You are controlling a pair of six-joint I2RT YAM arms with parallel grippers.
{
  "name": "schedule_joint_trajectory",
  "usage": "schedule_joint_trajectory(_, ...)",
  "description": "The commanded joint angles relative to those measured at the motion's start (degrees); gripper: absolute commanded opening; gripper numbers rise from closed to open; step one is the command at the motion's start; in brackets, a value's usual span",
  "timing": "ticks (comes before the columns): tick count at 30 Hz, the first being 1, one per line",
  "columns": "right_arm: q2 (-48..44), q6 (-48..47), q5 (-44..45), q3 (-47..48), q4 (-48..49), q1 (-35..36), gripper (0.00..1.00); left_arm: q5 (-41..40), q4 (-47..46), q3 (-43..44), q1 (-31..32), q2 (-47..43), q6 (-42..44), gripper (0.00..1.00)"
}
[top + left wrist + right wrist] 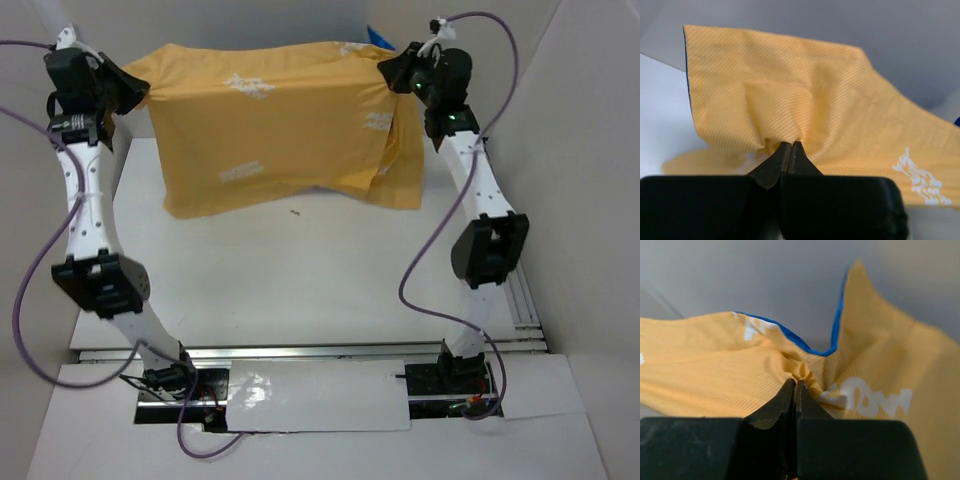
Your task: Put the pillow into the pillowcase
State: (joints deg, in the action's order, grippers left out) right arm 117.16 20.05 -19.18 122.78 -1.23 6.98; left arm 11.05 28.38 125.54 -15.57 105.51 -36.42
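Top external: pillowcase [280, 130], orange face up, slung across far worktop [300, 290]. Left pincer [135, 92] nipped tight on its left corner; right pincer [392, 68] nipped tight on its right edge.

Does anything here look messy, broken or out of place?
Nothing broken or spilled. The orange pillowcase hangs between the left gripper and right gripper, each shut on a top corner; its right end droops in a bunched fold. A tiny dark speck lies on the white table near its middle.
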Motion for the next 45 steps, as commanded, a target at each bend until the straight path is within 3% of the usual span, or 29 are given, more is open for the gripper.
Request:
schedule_joint_trajectory(1, -11.8, -2.6, -0.2, -14.5, 17.1, -7.0, 0.00, -7.0, -10.2, -12.3, -4.6, -16.0, 2.6, 0.00)
schedule_joint_trajectory(2, -16.7, -2.6, -1.9, -19.5, 22.8, -7.8, 0.00, -8.9, -11.2, -16.6, -4.6, -19.0, 2.6, 0.00)
schedule_joint_trajectory(3, -19.3, -1.6, -4.3, -25.3, 26.6, -8.4, 0.00, -12.1, -12.5, -27.2, -4.6, -22.2, 3.1, 0.00)
schedule_joint_trajectory(4, -22.0, -1.6, -4.9, -38.1, 29.7, -9.0, 0.00, -13.1, -13.7, -32.9, -4.6, -28.8, 3.1, 0.00)
schedule_joint_trajectory(5, -26.7, -1.6, -6.3, -44.1, 34.4, -9.0, 0.00, -14.0, -14.5, -38.6, -4.6, -32.2, 2.1, 0.00)
schedule_joint_trajectory(6, -28.7, -2.1, -7.5, -49.4, 35.1, -9.0, 0.00, -12.6, -17.7, -50.4, -4.6, -35.3, 1.5, 0.00)
schedule_joint_trajectory(7, -30.3, -2.1, -7.5, -59.7, 35.1, -8.0, 0.03, -11.8, -18.4, -55.7, -4.6, -40.9, 0.9, 0.00)
schedule_joint_trajectory(8, -33.1, -1.2, -8.3, -64.6, 35.1, -8.0, 0.13, -11.8, -17.3, -60.0, -3.3, -43.0, -0.6, 0.00)
schedule_joint_trajectory(9, -34.2, 1.5, -8.3, -69.6, 36.0, -7.2, 0.32, -12.4, -15.7, -67.3, -3.3, -44.7, -3.2, 0.25)
schedule_joint_trajectory(10, -35.3, 3.0, -7.8, -78.7, 36.8, -5.9, 0.51, -13.2, -10.8, -69.9, -2.5, -46.2, -4.3, 0.46)
schedule_joint_trajectory(11, -37.9, 4.9, -7.8, -82.7, 36.8, -5.9, 0.68, -14.5, -7.1, -71.8, -1.2, -47.4, -6.2, 0.75)
schedule_joint_trajectory(12, -39.6, 6.8, -6.9, -86.1, 36.8, -5.1, 1.00, -16.4, -4.3, -74.7, -1.2, -49.8, -7.7, 1.00)
schedule_joint_trajectory(13, -41.7, 10.2, -6.1, -91.2, 37.6, -4.4, 1.00, -19.1, -2.2, -74.7, -0.6, -50.9, -10.1, 1.00)
schedule_joint_trajectory(15, -51.2, 9.4, -4.1, -92.0, 29.1, -4.4, 1.00, -20.1, 4.3, -73.9, -0.6, -53.1, -11.3, 1.00)
schedule_joint_trajectory(18, -63.0, 5.7, 12.1, -86.1, 10.5, -1.2, 1.00, -22.1, 10.9, -68.1, 0.1, -56.4, -11.9, 1.00)
schedule_joint_trajectory(19, -65.0, 6.7, 20.6, -82.9, 6.8, -0.6, 1.00, -22.1, 10.9, -66.1, 0.6, -57.9, -11.9, 1.00)
schedule_joint_trajectory(22, -70.0, 10.5, 34.8, -78.4, -6.2, -0.6, 1.00, -22.1, 10.9, -64.8, 0.6, -59.7, -11.4, 1.00)
schedule_joint_trajectory(25, -71.3, 9.0, 35.2, -75.9, -8.7, 0.0, 1.00, -21.5, 10.9, -64.8, 1.2, -59.7, -11.4, 1.00)
schedule_joint_trajectory(26, -71.3, 6.1, 29.0, -75.8, -7.5, 0.0, 1.00, -19.7, 10.1, -65.3, 1.2, -59.7, -10.1, 1.00)
schedule_joint_trajectory(29, -64.6, 0.0, 12.6, -73.0, -6.2, 1.2, 1.00, -17.4, 9.3, -65.9, 3.4, -56.7, -8.8, 1.00)
schedule_joint_trajectory(31, -56.5, -1.6, 8.9, -69.5, -8.1, 4.9, 1.00, -17.4, 8.6, -66.5, 6.1, -54.0, -8.8, 1.00)
schedule_joint_trajectory(34, -48.9, -4.9, 17.1, -64.2, -11.8, 13.5, 1.00, -18.5, 8.0, -67.0, 10.7, -50.7, -8.0, 0.96)
schedule_joint_trajectory(38, -36.4, -7.0, 27.2, -58.9, -16.2, 22.0, 1.00, -25.1, 7.4, -66.9, 24.7, -42.1, -9.3, 0.96)
schedule_joint_trajectory(41, -30.2, -1.0, 33.8, -56.6, -19.1, 21.9, 1.00, -31.3, 11.2, -62.6, 33.2, -32.9, -11.4, 0.95)
schedule_joint_trajectory(45, -31.4, 6.7, 33.2, -62.9, -17.3, 14.2, 1.00, -36.2, 20.5, -62.2, 36.7, -25.9, -17.8, 1.00)
